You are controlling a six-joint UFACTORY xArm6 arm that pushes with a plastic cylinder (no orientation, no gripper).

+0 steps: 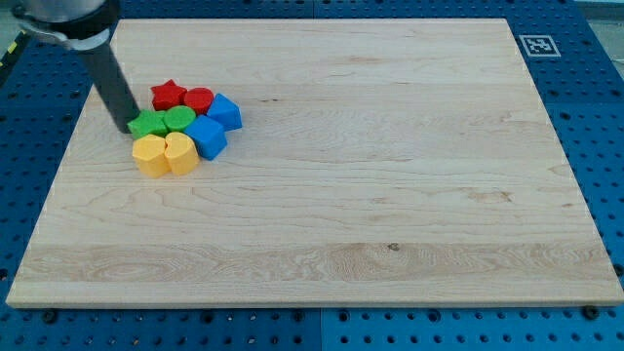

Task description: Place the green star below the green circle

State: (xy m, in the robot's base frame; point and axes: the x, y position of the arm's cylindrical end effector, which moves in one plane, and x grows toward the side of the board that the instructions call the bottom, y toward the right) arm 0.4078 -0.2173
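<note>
The green star (147, 124) sits near the view's upper left of the wooden board (390, 195), packed into a tight cluster of blocks, and its right side touches the green circle (179, 120), so the two greens lie side by side in one row rather than one under the other. Our tip (130, 129), the bare lower end of the dark rod with nothing to spread or pinch, stands right against the star's left edge, on the outer side of the cluster. Above the greens are the red star (168, 95) and a second red block (199, 99) whose shape we cannot make out with certainty. Directly under the greens lie a yellow block (150, 154) and a yellow heart (180, 153), and that matters, because the place below the circle looks taken by the heart. To the right sit two blue blocks, one higher (224, 111) and one lower (207, 137). We judge the task barely begun: the star is adjacent to the circle but on the wrong side, and what is left is to work it out of the row and round to the circle's lower side, probably nudging the yellows aside on the way.
</note>
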